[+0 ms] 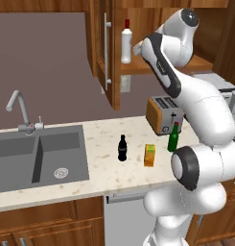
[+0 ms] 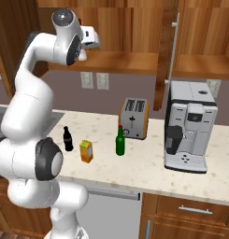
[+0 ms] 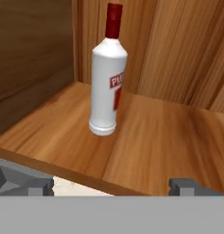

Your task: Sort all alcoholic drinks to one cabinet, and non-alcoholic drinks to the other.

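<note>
A tall white bottle (image 1: 126,42) (image 3: 108,77) with a red cap and red label stands upright on the wooden shelf (image 3: 159,137) of the open upper cabinet. My gripper (image 1: 136,49) (image 2: 93,39) (image 3: 109,185) is just outside the shelf's front edge, open, apart from the bottle, nothing between its fingers. On the counter stand a slim green glass bottle (image 1: 173,138) (image 2: 119,141), a small black cola bottle (image 1: 122,148) (image 2: 67,139) and an orange-yellow juice carton (image 1: 149,155) (image 2: 86,151).
A toaster (image 1: 164,114) (image 2: 134,117) sits behind the green bottle, a coffee machine (image 2: 189,126) to its right. The sink (image 1: 37,156) with a faucet (image 1: 20,108) lies at left. The cabinet doors (image 1: 107,50) (image 2: 168,56) hang open.
</note>
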